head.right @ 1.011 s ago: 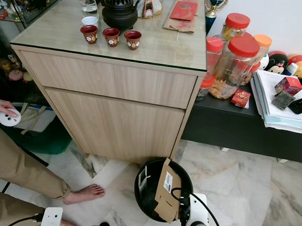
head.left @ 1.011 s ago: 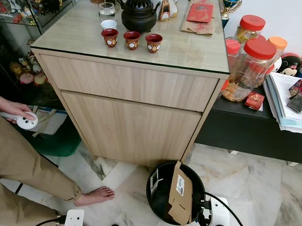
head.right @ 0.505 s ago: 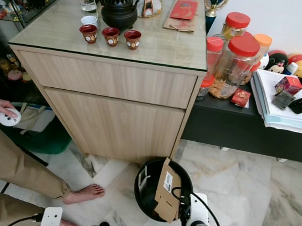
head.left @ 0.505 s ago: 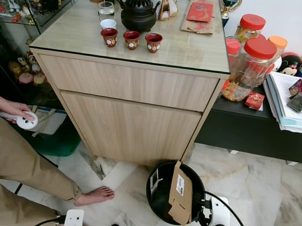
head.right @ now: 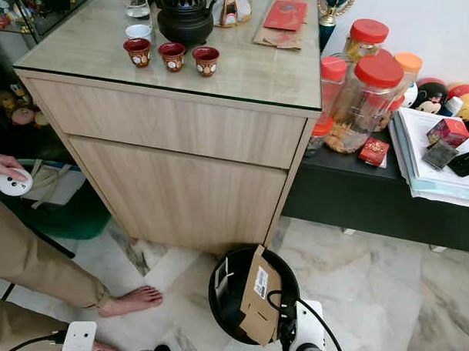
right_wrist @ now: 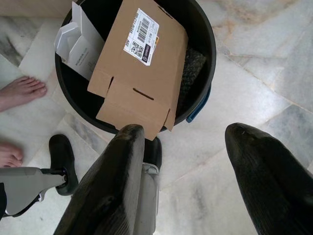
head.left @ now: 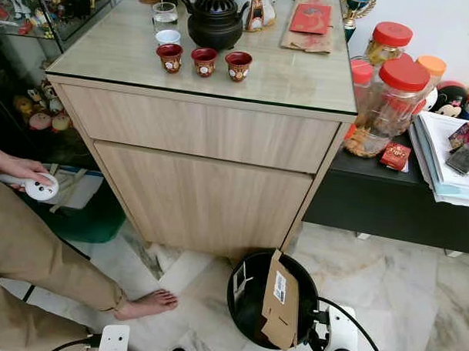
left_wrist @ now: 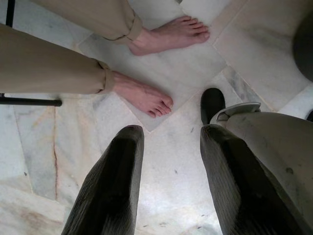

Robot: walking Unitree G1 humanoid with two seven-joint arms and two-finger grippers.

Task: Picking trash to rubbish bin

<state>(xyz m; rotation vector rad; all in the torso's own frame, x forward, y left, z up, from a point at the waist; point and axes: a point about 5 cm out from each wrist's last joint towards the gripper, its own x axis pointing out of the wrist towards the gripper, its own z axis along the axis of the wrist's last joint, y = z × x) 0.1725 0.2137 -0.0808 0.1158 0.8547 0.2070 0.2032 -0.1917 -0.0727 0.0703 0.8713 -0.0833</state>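
Note:
A black round rubbish bin [head.left: 250, 276] stands on the marble floor in front of the wooden cabinet. A flattened brown cardboard box [head.left: 279, 302] with a barcode label leans inside it and sticks out over the rim. A small white carton [right_wrist: 78, 41] lies in the bin beside it. My right gripper [right_wrist: 188, 142] hangs open above the floor just beside the bin, nothing between its fingers [right_wrist: 120, 166]. My left gripper [left_wrist: 168, 139] is open too, low over bare floor near a person's feet.
A person in tan trousers [head.left: 31, 261] stands barefoot at the left, one foot [head.left: 147, 303] near the bin, a hand holding a white controller [head.left: 35, 187]. The wooden cabinet [head.left: 204, 174] carries a teapot and cups. A black low shelf [head.left: 388, 196] with jars stands at the right.

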